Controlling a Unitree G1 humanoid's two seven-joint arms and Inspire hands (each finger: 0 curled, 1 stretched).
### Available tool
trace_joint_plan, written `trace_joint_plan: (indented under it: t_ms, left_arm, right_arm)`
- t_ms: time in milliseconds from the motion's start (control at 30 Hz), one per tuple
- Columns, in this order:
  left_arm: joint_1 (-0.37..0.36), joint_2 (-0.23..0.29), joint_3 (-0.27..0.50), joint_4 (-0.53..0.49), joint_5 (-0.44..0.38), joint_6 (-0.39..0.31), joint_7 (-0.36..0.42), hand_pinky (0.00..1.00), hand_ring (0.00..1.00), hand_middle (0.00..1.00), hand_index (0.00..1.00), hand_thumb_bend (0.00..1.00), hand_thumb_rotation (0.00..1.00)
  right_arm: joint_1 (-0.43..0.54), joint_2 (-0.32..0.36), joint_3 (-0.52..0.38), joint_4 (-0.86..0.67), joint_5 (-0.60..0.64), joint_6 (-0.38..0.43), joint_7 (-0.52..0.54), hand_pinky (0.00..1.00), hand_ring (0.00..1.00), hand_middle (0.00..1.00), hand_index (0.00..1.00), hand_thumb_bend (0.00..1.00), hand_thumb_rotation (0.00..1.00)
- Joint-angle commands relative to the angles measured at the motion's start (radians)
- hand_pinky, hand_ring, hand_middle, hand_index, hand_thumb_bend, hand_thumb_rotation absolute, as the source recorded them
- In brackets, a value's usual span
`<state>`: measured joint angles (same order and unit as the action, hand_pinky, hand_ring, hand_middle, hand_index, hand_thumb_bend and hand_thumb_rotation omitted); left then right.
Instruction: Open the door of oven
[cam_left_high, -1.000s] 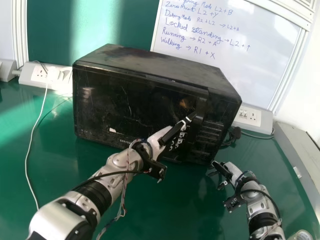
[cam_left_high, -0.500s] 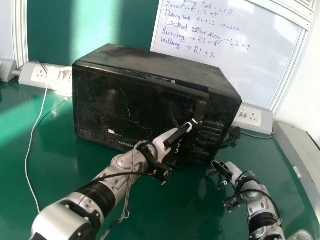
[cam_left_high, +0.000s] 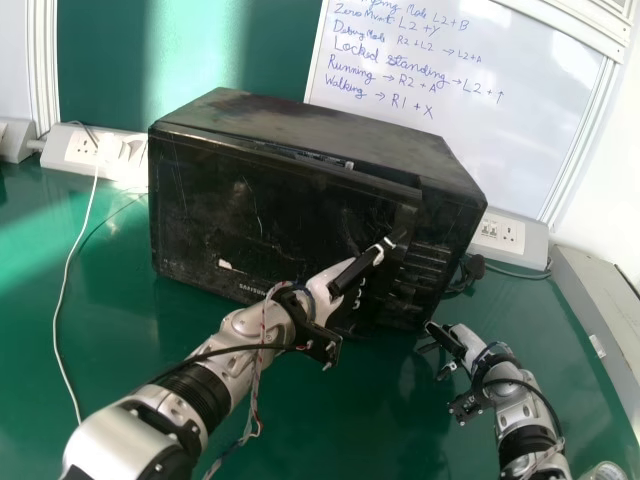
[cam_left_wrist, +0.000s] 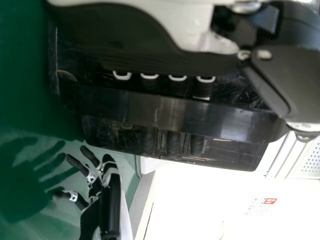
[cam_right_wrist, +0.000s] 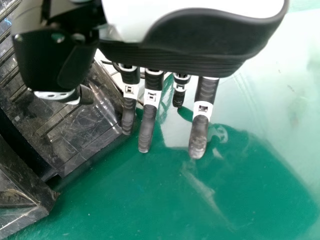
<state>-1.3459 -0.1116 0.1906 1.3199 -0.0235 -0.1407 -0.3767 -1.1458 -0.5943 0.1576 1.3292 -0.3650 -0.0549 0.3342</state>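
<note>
The black oven stands on the green table, its door slightly ajar with a narrow gap along the top edge. At the door's right side, my left hand is at the upright handle. In the left wrist view the fingers of my left hand pass behind the handle bar, hooked round it; their tips are partly hidden. My right hand is low over the table beside the oven's front right corner. The right wrist view has my right hand with fingers extended, holding nothing.
Wall sockets with plugs and cables are behind the oven's left side, and another socket strip is at its right. A whiteboard stands behind. Green tabletop extends in front and to the left.
The left hand has drawn slightly toward me and to the right, and the door's top edge stands farther off the oven body. The right hand has kept its place.
</note>
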Motion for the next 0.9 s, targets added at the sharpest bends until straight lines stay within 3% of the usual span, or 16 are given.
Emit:
trace_joint_plan:
  t_ms: [0, 200, 533, 667, 867]
  left_arm:
    - [-0.021, -0.041, 0.014, 0.005, -0.026, 0.01, -0.046, 0.43, 0.51, 0.6, 0.81, 0.94, 0.92]
    - [-0.022, -0.043, 0.008, 0.003, -0.023, 0.009, -0.06, 0.36, 0.45, 0.6, 0.8, 0.96, 0.93]
    - [-0.019, -0.051, -0.003, 0.0, -0.018, 0.004, -0.059, 0.27, 0.39, 0.52, 0.58, 0.93, 0.95]
    - [-0.013, -0.058, 0.002, -0.002, -0.024, 0.004, -0.058, 0.26, 0.36, 0.45, 0.51, 0.9, 0.94]
    - [-0.014, -0.062, 0.004, -0.001, -0.027, 0.013, -0.051, 0.22, 0.3, 0.36, 0.42, 0.93, 0.9]
  right_arm:
    - [0.038, 0.034, 0.008, 0.026, -0.007, 0.014, 0.034, 0.4, 0.5, 0.62, 0.73, 0.52, 0.78]
    - [0.04, 0.032, 0.014, 0.026, -0.014, 0.006, 0.03, 0.44, 0.49, 0.62, 0.73, 0.54, 0.82]
    - [0.039, 0.034, 0.005, 0.027, -0.006, 0.018, 0.026, 0.43, 0.5, 0.62, 0.73, 0.56, 0.85]
    - [0.038, 0.034, 0.006, 0.025, -0.007, 0.016, 0.026, 0.42, 0.5, 0.61, 0.73, 0.57, 0.85]
    - [0.036, 0.034, 0.004, 0.026, -0.005, 0.022, 0.032, 0.42, 0.5, 0.63, 0.74, 0.55, 0.85]
